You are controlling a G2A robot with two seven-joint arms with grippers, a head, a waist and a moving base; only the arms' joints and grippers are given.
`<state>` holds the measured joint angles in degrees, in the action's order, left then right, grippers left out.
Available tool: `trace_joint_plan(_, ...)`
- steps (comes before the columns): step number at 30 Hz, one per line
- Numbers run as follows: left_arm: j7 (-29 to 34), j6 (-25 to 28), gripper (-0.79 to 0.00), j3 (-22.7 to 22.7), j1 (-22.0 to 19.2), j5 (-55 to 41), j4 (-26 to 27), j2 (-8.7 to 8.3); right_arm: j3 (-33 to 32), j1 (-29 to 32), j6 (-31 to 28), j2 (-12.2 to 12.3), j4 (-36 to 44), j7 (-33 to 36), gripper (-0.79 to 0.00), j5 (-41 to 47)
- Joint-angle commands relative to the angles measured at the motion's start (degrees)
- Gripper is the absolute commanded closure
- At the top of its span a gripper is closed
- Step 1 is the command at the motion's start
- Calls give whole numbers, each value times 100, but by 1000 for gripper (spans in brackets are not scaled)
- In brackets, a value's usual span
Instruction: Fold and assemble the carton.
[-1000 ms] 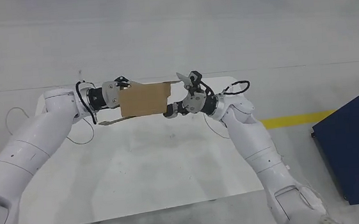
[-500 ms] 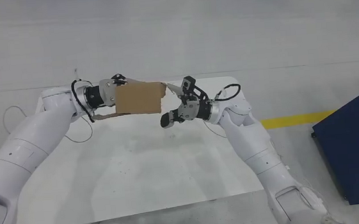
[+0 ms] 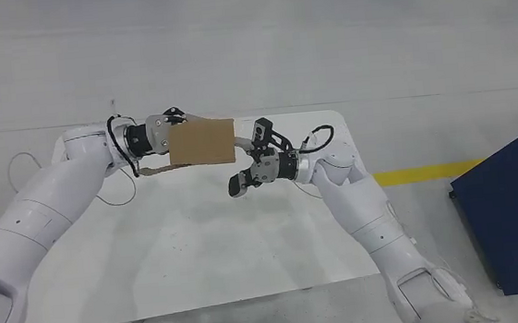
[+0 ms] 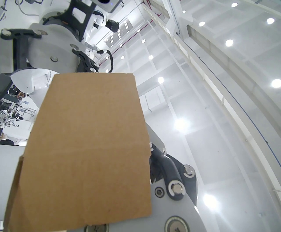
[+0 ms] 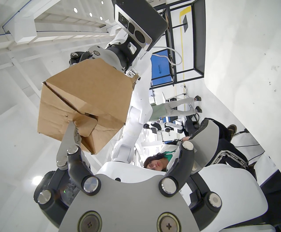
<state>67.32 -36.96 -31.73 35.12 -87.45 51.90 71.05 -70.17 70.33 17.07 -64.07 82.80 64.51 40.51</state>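
Two white arms meet over a white table [image 3: 202,250] in the top view. The left tool [image 3: 171,130] is clamped on one end of a brown carton [image 3: 202,141] and holds it in the air above the far part of the table. The right tool [image 3: 241,163] sits at the carton's other end, jaws spread wide, gripping nothing. In the left wrist view, one broad, flat panel of the carton lies across the left tool and hides its fingertips; the panel has a faint crease across its middle. In the right wrist view, the carton [image 5: 87,96] is seen from its open end, partly squared up, with a loose end flap [image 5: 87,125] bent inward and a little crumpled. One pale finger [image 5: 70,131] of the right tool lies against that flap, and the other finger stands well apart from it. The carton looks light and hollow: stiff across its panels, but easily creased or crushed at the flaps. It is probably best held by a flat panel near a corner, and each flap pushed close to its fold line.
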Motion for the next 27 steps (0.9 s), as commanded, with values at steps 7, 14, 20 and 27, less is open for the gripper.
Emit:
trace_joint_plan(7, -61, -61, 0, 100, -29, 103, 24, 21, 313, -178, 168, -26, -50, -105, -785, -181)
trace_joint_plan(14, -16, -17, 0, 154, -76, 67, 8, 28, 376, -303, 91, -43, -181, -203, -785, -104)
trace_joint_plan(20, 57, 56, 0, 98, -87, -279, -4, -42, -241, 75, -290, 73, -87, 123, -785, 306)
trace_joint_plan(27, 8, 6, 0, 175, 2, -792, 363, -187, -920, 620, -620, 187, 149, 542, -785, 844)
